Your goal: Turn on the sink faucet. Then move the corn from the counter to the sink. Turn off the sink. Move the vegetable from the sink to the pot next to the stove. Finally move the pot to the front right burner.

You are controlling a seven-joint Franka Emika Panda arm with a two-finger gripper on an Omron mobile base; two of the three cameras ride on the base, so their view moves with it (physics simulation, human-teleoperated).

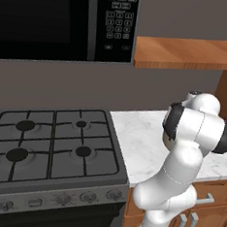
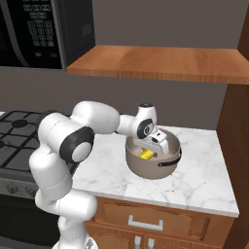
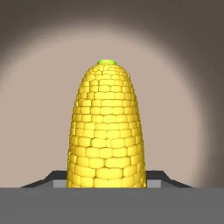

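The pot (image 2: 146, 171), round and beige-grey with a black side handle, stands on the white marble counter (image 2: 199, 182) to the right of the stove (image 1: 54, 139). My gripper (image 2: 150, 151) reaches down into it, shut on the corn (image 2: 147, 155), whose yellow body shows just under the rim. In the hand view the corn (image 3: 106, 131) rises between the tips of my gripper (image 3: 107, 183), greenish end pointing away, with the pot's beige inside (image 3: 35, 113) behind it. The front right burner (image 1: 83, 152) sits under its black grate with nothing on it.
A wooden shelf (image 2: 160, 63) hangs above the pot, and a black microwave (image 1: 65, 21) above the stove. A tall wooden panel (image 2: 238, 146) closes off the counter's right end. Stove knobs (image 1: 62, 197) line the front, with cabinet drawers (image 2: 146, 221) below the counter.
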